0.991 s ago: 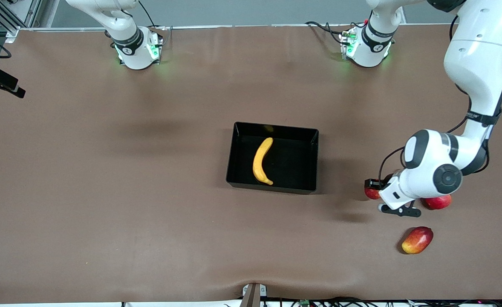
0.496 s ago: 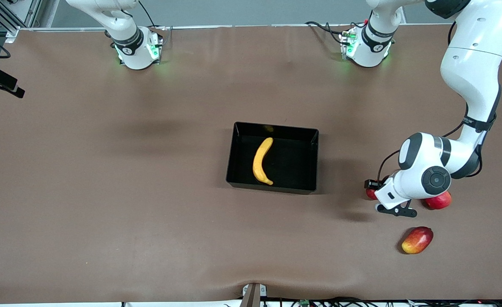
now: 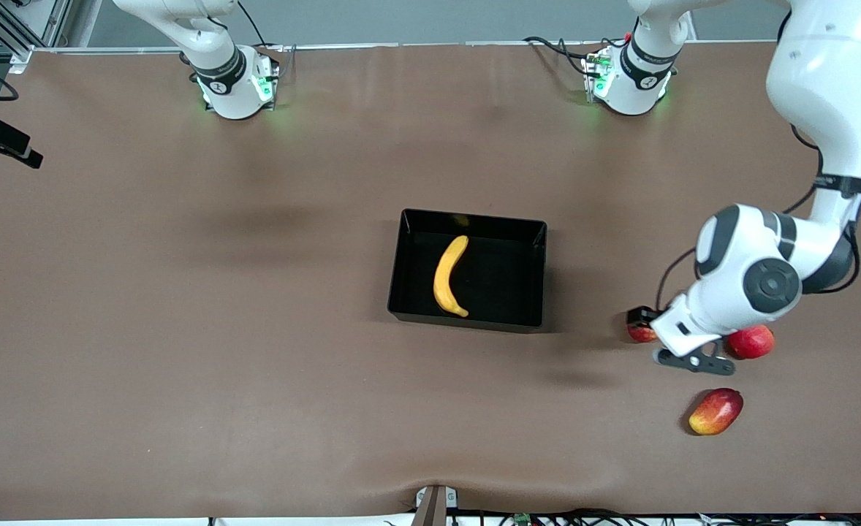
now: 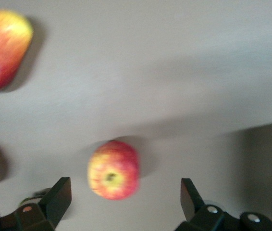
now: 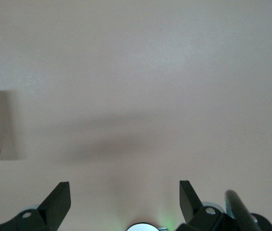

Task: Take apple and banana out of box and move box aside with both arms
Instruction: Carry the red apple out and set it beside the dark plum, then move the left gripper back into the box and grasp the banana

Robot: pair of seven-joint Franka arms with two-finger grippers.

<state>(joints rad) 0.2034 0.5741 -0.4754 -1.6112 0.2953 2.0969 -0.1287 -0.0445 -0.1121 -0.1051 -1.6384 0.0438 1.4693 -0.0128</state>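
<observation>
Apple (image 4: 113, 170), small, round, red with yellow patches, sits on the table (image 3: 182, 329) between the wide-spread fingers (image 4: 55, 199) of the left gripper (image 4: 124, 202), stem dimple facing the wrist camera. Banana (image 3: 449, 276), long and yellow, lies in the box (image 3: 408, 252), its length running toward the bases. Right gripper (image 5: 125, 199) waits, fingers wide, over bare table.

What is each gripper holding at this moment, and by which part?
Nothing is held. The left gripper is open over the apple, which lies on the table between its fingers, untouched. The right gripper is open over bare table.
</observation>
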